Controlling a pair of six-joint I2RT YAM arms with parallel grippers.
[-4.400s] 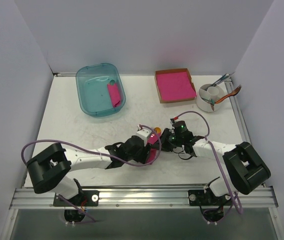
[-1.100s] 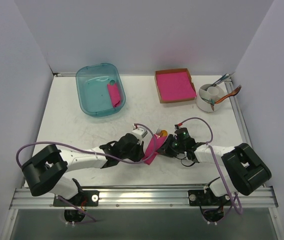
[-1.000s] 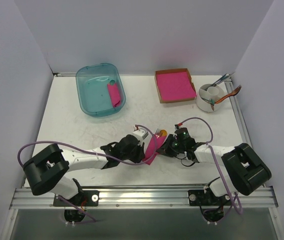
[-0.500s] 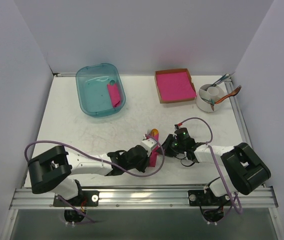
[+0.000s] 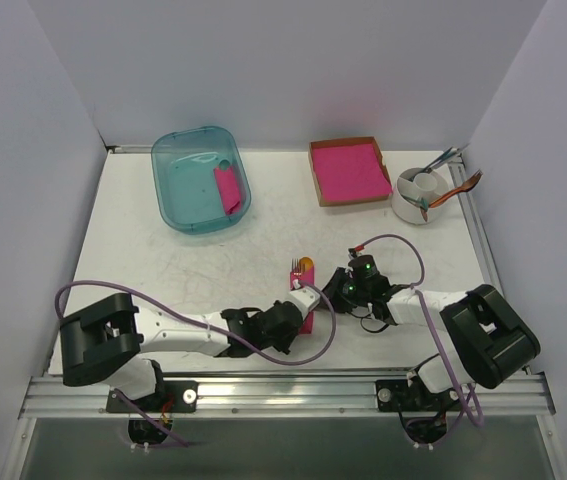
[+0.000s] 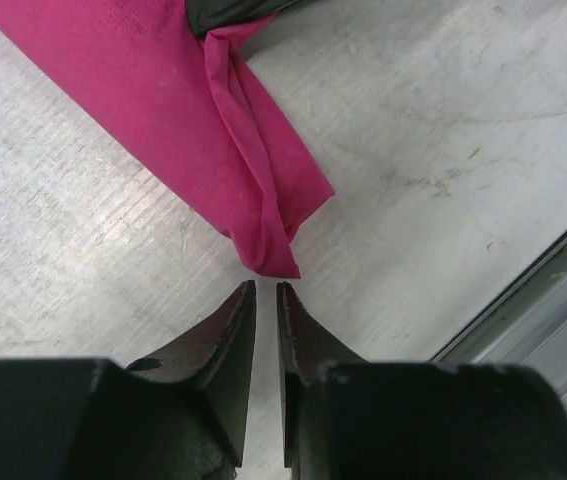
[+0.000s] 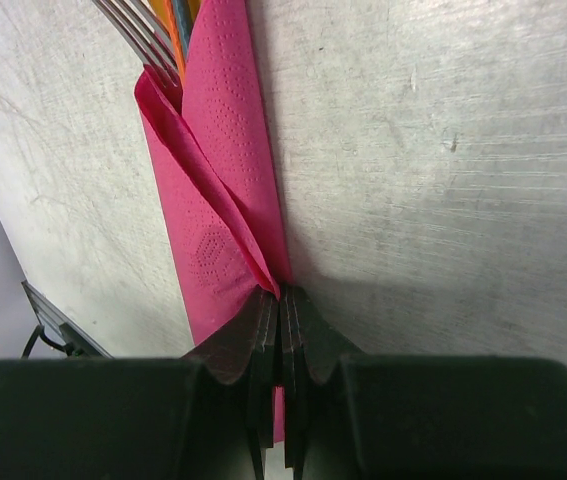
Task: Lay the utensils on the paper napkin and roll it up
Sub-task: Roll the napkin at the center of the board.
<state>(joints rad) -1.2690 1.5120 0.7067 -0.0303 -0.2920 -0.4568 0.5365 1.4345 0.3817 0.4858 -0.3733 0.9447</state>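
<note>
The magenta paper napkin [image 5: 305,294] lies folded into a narrow roll near the table's middle front. The grey fork's tines [image 5: 295,265] and the orange spoon [image 5: 307,264] stick out of its far end. My right gripper [image 5: 329,290] is shut on the napkin's long fold [image 7: 213,180], with the fork tines [image 7: 135,28] and the spoon [image 7: 171,14] beyond it. My left gripper [image 5: 301,308] sits just off the roll's near end [image 6: 263,240]. Its jaws [image 6: 264,288] are almost closed, with a thin gap and nothing in it.
A teal bin [image 5: 178,205] at the back left holds a pink roll [image 5: 228,188]. A cardboard box with a pink stack [image 5: 346,170] and a white cup of teal-handled cutlery [image 5: 420,195] stand at the back right. The table's front rail [image 6: 553,310] is close by.
My left gripper has almost closed and moved a little toward the table's front. The napkin has gone from a loose tilted sheet to a narrow roll.
</note>
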